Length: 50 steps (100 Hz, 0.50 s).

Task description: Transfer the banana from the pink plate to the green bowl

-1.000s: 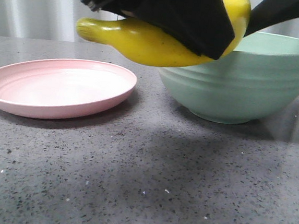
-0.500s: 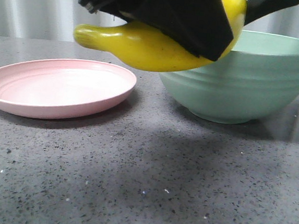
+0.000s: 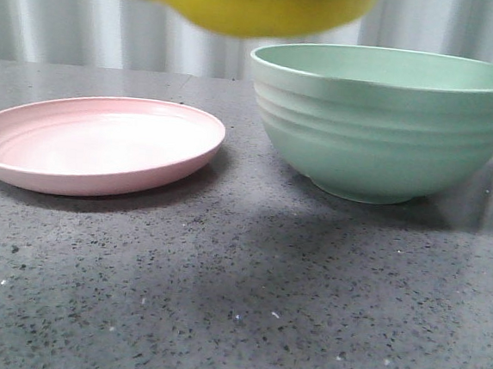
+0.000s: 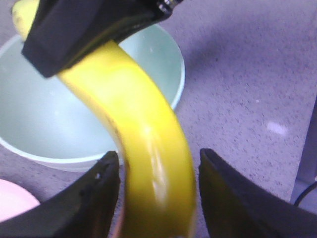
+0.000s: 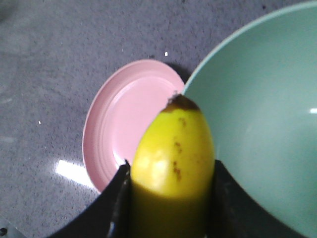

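Observation:
The yellow banana (image 3: 245, 3) hangs in the air at the top edge of the front view, above the gap between the pink plate (image 3: 95, 141) and the green bowl (image 3: 389, 136). My right gripper (image 5: 171, 166) is shut on the banana (image 5: 173, 148), whose dark tip sticks out over the plate (image 5: 124, 114) and the bowl's rim (image 5: 198, 79). My left gripper (image 4: 158, 154) is open, its jaws standing either side of the banana (image 4: 143, 144) with gaps. The right gripper (image 4: 84, 29) also shows there, above the bowl (image 4: 29, 109). The plate and the bowl are both empty.
The plate and bowl sit side by side on a dark speckled grey tabletop (image 3: 236, 304). A pale curtain (image 3: 54, 12) hangs behind the table.
The banana has risen towards the top of the front view. The black grippers that covered it have gone up out of that view.

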Each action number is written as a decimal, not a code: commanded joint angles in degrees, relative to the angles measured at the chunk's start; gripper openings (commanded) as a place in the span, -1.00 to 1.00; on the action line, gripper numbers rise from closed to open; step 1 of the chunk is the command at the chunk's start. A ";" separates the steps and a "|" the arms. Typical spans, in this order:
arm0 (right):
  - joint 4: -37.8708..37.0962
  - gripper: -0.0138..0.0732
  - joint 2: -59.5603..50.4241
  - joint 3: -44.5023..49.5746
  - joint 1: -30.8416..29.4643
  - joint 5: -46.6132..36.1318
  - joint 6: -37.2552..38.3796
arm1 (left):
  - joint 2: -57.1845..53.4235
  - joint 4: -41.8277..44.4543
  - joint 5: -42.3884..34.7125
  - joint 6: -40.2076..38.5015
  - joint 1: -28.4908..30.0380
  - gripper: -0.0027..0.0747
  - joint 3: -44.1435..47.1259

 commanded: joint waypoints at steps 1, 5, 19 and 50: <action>-1.40 -0.73 -1.33 -4.03 -1.93 -4.87 -0.37 | -2.85 -0.03 -3.34 -0.09 0.39 -0.06 -2.34; -2.89 -0.73 -1.33 -4.48 -2.87 -6.47 -0.37 | -3.41 0.13 -3.67 -0.09 0.47 -0.06 -2.34; -9.41 -0.73 -0.85 -4.65 -6.00 -11.35 -0.37 | -4.59 0.13 -4.65 -0.09 0.47 -0.06 -2.34; -15.38 -0.71 6.06 -4.65 -7.27 -17.04 -0.37 | -4.59 0.13 -4.65 -0.09 0.47 -0.06 -2.34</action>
